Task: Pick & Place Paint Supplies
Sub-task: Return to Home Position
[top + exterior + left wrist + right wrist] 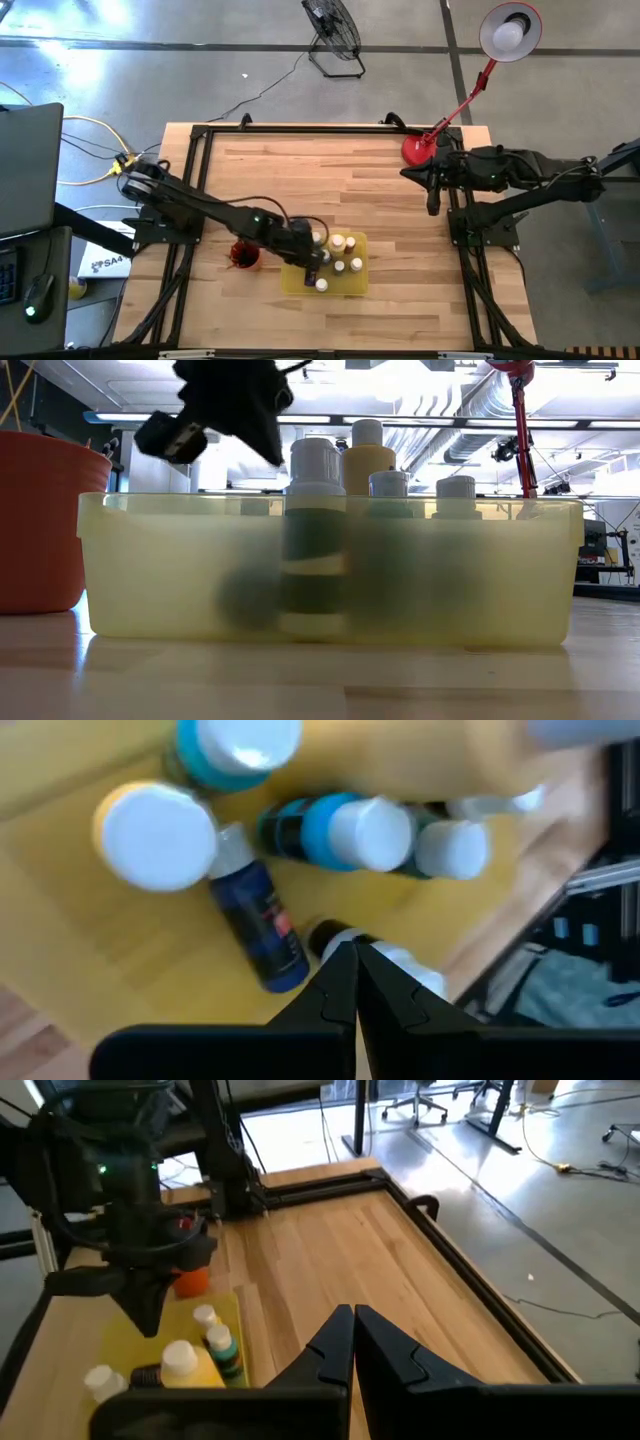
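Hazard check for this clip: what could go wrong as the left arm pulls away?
The shut left end effector hangs close above the bottles in the yellow tray; withdrawing low, it might clip an upright bottle or tip the red cup beside the tray. The right end effector waits at the table's right edge.

Tray [352, 288] translucent yellow. Just beyond the black left fingers [338, 995]: navy bottle [262, 930] (red label print), teal bottle [318, 825], yellow bottle [155, 835]; caps white. Cup [40, 520] orange-red. Worktop [330, 170] pale, wood-grained planks. Desk lamp [418, 150] red.
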`<state>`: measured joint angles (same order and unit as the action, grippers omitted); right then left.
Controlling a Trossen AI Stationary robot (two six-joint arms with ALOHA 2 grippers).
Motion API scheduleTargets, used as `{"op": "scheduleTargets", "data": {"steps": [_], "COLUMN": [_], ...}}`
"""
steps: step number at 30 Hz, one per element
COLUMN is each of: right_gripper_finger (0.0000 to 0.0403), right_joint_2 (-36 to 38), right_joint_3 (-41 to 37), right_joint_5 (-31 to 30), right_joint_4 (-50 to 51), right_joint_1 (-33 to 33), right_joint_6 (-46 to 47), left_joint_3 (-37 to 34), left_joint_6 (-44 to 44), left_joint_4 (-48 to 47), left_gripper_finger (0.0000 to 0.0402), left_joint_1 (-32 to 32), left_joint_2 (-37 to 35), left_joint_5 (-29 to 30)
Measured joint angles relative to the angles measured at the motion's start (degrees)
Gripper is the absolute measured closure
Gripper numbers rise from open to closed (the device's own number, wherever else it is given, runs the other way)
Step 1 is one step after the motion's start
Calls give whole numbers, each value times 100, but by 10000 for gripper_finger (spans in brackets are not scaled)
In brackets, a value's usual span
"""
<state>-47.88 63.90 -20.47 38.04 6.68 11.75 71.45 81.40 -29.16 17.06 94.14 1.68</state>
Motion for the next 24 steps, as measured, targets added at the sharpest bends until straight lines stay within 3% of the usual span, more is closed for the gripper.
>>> {"op": "scheduleTargets", "data": {"steps": [9, 15, 17, 24], "right_gripper_finger": [398, 398, 398, 398], "right_joint_2": [-6, -14, -19, -17], "right_joint_3": [0, 0, 0, 0], "right_joint_5": [-22, -37, -38, -39], "right_joint_4": [132, 106, 109, 113], "right_joint_1": [0, 0, 0, 0], "right_joint_6": [-97, -151, -151, -151], "left_joint_3": [41, 10, 38, 10], "left_joint_6": [63, 292, 299, 313], "left_joint_4": [215, -274, -34, -46], "left_gripper_finger": [401, 401, 400, 362], "left_joint_1": [32, 104, 101, 92], "left_joint_2": [399, 610, 731, 852], "left_joint_5": [-29, -386, -466, -459]}}
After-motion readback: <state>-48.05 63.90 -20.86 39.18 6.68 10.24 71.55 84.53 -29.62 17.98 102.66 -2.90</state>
